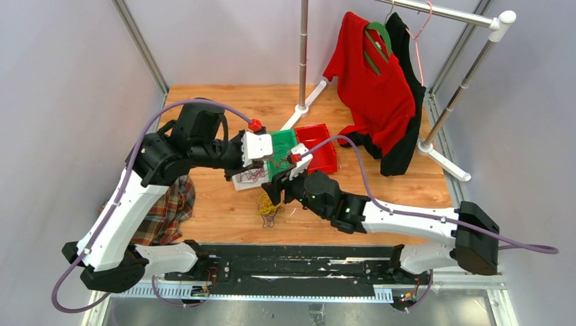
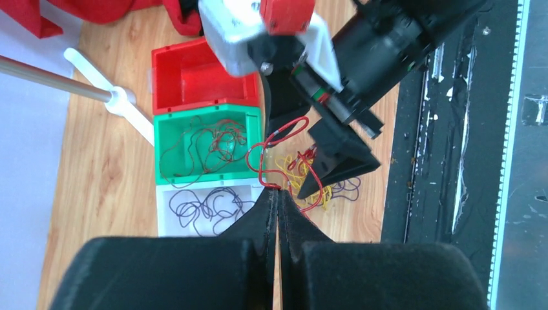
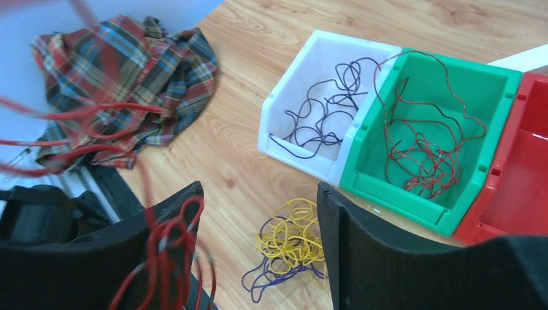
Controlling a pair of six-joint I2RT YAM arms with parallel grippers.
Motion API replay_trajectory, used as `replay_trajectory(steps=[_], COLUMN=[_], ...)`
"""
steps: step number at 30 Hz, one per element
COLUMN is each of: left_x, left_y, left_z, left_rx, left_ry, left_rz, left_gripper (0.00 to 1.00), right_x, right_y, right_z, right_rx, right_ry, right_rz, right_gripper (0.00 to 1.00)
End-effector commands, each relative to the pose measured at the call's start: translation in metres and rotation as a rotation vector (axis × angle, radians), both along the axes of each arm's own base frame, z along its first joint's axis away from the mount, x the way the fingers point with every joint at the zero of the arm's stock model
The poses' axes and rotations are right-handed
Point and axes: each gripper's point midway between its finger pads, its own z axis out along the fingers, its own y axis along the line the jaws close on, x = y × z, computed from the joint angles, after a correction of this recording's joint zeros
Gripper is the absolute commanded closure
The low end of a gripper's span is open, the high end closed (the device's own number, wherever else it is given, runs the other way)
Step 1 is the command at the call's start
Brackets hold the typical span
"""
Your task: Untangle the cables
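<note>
- Top external view is showing both arm bases sitting at the near edge of the surface [image 1: 407, 190], with bare wood lying open along the near right side.
- Plaid cloth [image 1: 166, 207] is lying bunched at the near left corner, partly under the left arm.
- Yellow tangle [image 3: 291, 239], mixed with a few purple threads, is lying loose on the wood, on the near side of the bins and apart from them.
- Right end effector [image 3: 257, 194] is hovering above that tangle with its fingers standing wide apart; blurred red strands are draping over one finger [image 3: 171, 252] without being clamped.
- Left end effector [image 2: 278, 194] is pressing its fingers together on a red cable [image 2: 284, 132], which is looping away toward the right end effector's black fingers.
- Three bins are standing wall to wall just beyond: the white bin [image 3: 284, 110] is holding dark purple strands [image 3: 323, 110], the green bin [image 3: 388, 187] is holding red-brown strands [image 3: 420, 155], and the red bin [image 3: 510, 174] is closing the row.
- Clothes rack [image 1: 302, 109] is standing on the far part of the surface, with a red garment [image 1: 373, 81] hanging at the far right; open wood is stretching across the far left.
</note>
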Motion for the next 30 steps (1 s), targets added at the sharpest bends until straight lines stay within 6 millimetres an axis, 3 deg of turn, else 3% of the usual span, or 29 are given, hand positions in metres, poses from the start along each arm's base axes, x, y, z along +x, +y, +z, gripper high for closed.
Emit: replay_trajectory(steps=[1,8,11,14,18,21,25,30], left_x=[-0.013,-0.006,-0.002,0.007,0.029,0.054,0.096,0.153], left_y=[0.000,0.003,0.003,0.002,-0.007,-0.018,-0.037,-0.044], left_z=[0.017,0.057,0.063,0.054,0.022,-0.009,-0.055,-0.115], left_rx=[-0.035,-0.092,-0.094,-0.062,0.016,0.069,0.129,0.273], left_ry=[0.010,-0.099,-0.112,-0.104,-0.060,-0.040,-0.054,-0.127], left_rz=[-0.031,0.002,0.016,0.037,0.070,0.107,0.156,0.240], left_gripper=[1.00,1.00,1.00,1.00,1.00,1.00,1.00,1.00], right_x=[0.014,0.017,0.015,0.009,0.011,0.015,0.020,0.022], right_y=[0.008,-0.010,-0.020,-0.035,-0.067,-0.097,-0.138,-0.181], right_z=[0.007,-0.064,-0.096,-0.113,-0.112,-0.097,-0.082,-0.065], right_rx=[0.027,-0.035,-0.077,-0.091,-0.083,-0.063,-0.039,0.013], right_ry=[-0.042,0.066,0.116,0.152,0.154,0.151,0.133,0.088], right_rz=[-0.078,-0.138,-0.166,-0.178,-0.263,-0.339,-0.444,-0.554], right_gripper=[0.36,0.43,0.45,0.45,0.44,0.40,0.39,0.40])
